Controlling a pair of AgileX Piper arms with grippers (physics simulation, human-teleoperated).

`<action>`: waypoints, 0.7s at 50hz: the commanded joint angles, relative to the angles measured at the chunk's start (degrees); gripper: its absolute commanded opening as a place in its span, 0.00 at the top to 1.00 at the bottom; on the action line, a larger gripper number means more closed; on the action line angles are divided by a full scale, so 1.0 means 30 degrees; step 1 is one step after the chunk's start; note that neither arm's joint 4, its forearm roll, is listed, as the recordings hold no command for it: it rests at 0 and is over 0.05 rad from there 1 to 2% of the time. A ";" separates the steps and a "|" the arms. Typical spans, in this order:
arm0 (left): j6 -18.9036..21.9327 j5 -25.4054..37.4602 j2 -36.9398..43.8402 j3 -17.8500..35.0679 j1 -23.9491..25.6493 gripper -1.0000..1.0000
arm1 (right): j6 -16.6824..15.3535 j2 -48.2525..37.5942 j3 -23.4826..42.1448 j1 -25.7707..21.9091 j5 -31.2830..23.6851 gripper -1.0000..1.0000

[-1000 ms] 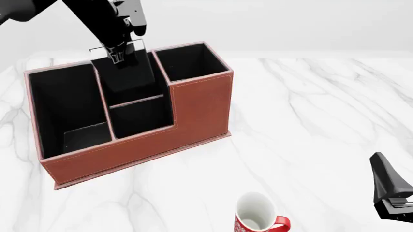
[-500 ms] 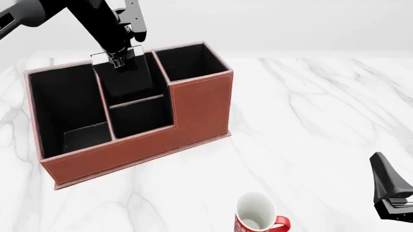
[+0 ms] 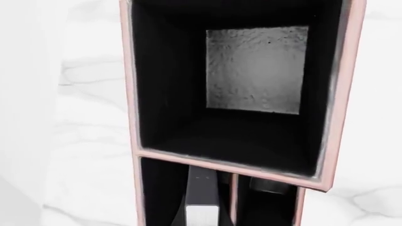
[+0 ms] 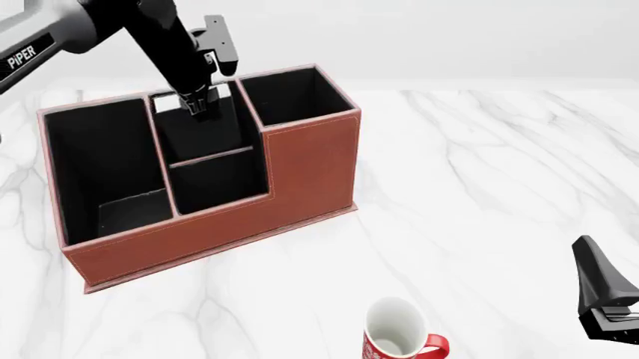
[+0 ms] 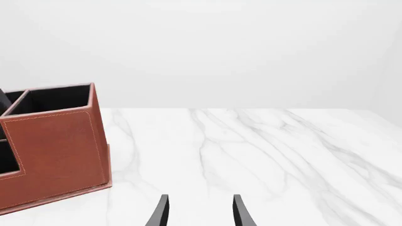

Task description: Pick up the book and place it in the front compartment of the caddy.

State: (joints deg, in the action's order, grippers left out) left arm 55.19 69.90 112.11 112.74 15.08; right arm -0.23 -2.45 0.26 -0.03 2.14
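The reddish-brown caddy (image 4: 220,217) stands at the table's left; it also shows in the right wrist view (image 5: 56,150) and, from above, in the left wrist view (image 3: 133,94). My left gripper (image 4: 196,105) is shut on the top edge of the black book (image 4: 215,108). The book hangs upright inside the back compartment (image 4: 167,146), the tall-walled middle cell behind the low divider (image 4: 209,155). In the left wrist view the book (image 3: 201,197) stands in that cell, white page edge toward the camera. My right gripper (image 4: 602,288) (image 5: 199,214) is open and empty at the near right.
A red-and-white mug (image 4: 399,340) stands upright near the table's front edge, right of the caddy. The large long cell (image 4: 100,172) is to the left of the book. The tall square cell (image 4: 295,93) (image 3: 257,70) is to its right.
My left gripper has lowered the book, so its top edge now sits about level with the caddy's back rim. The left arm has shifted its pose. The right arm has not moved.
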 commanded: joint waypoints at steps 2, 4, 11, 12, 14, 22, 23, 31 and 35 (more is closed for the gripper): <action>-0.0122 -0.0001 0.0492 0.0278 0.0261 1.00 | 0.0010 0.0197 -0.0010 0.0001 -0.0183 0.00; -0.0110 -0.0001 0.0551 0.0298 0.0213 1.00 | 0.0012 0.0196 -0.0010 0.0003 -0.0183 0.00; -0.0053 -0.0001 0.0923 0.0364 -0.0085 1.00 | 0.0014 0.0200 -0.0010 0.0001 -0.0185 0.00; -0.0115 -0.0001 0.0982 0.0355 -0.0037 1.00 | 0.0012 0.0200 -0.0010 0.0000 -0.0185 0.00; -0.0236 -0.0001 0.1122 0.0376 -0.0025 1.00 | 0.0012 0.0194 -0.0010 0.0001 -0.0182 0.00; -0.0498 -0.0001 0.1468 0.0337 -0.0073 1.00 | 0.0015 0.0192 -0.0010 0.0001 -0.0181 0.00; -0.0483 -0.0001 0.1482 0.0380 -0.0088 1.00 | 0.0014 0.0197 -0.0010 0.0000 -0.0183 0.00; -0.0694 -0.0001 0.1631 0.0222 -0.0059 1.00 | 0.0014 0.0199 -0.0010 0.0002 -0.0185 0.00; -0.0783 -0.0001 0.1706 0.0157 -0.0080 1.00 | 0.0012 0.0199 -0.0010 0.0002 -0.0185 0.00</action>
State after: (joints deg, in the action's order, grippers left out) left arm 52.47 69.90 116.99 113.17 14.92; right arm -0.23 -2.45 0.26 -0.03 2.14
